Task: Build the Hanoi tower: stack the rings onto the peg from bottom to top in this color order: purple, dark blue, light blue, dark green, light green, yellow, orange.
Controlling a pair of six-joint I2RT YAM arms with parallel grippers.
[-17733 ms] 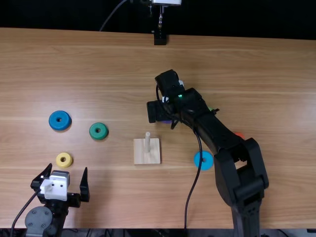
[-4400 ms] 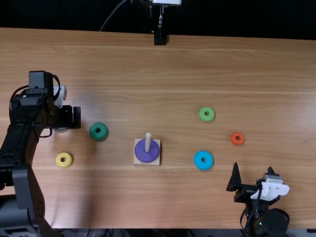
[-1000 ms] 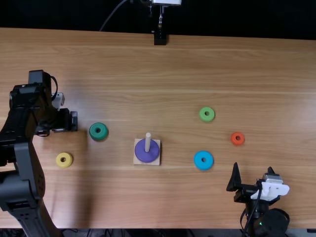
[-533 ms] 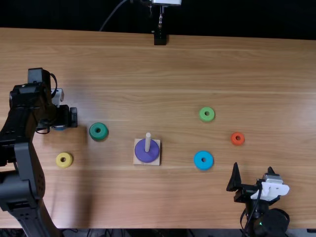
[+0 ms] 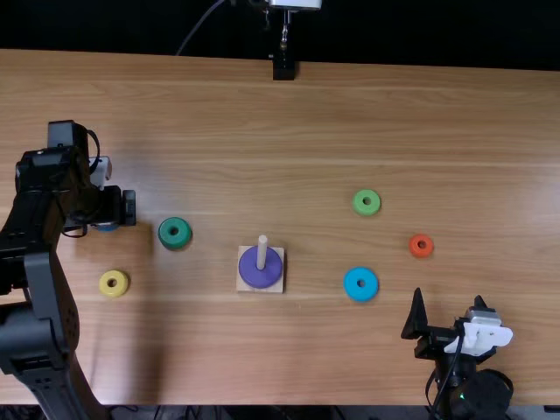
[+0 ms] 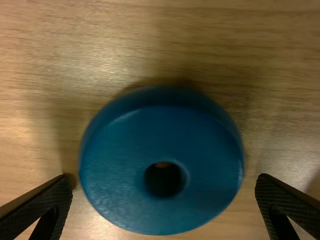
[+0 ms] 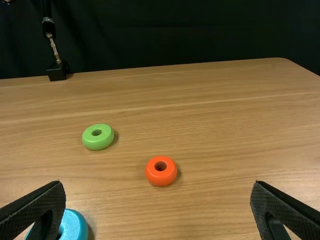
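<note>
Left claw (image 6: 165,178), released, straddles dark blue (image 6: 162,145), presumably because purple (image 5: 261,276) already bases the peg (image 5: 262,248); right claw (image 7: 158,184) is released too.

In the top view, the left gripper (image 5: 112,208) hides most of the dark blue ring (image 5: 107,227). The purple ring (image 5: 261,276) covers the foot of the peg (image 5: 262,248) and much of the wooden base (image 5: 278,287). The bottom edge cuts off the left arm (image 5: 39,337) and right arm (image 5: 477,398). In the right wrist view, the light blue ring (image 7: 75,225) is cropped below and partly behind a black finger (image 7: 50,205).
</note>
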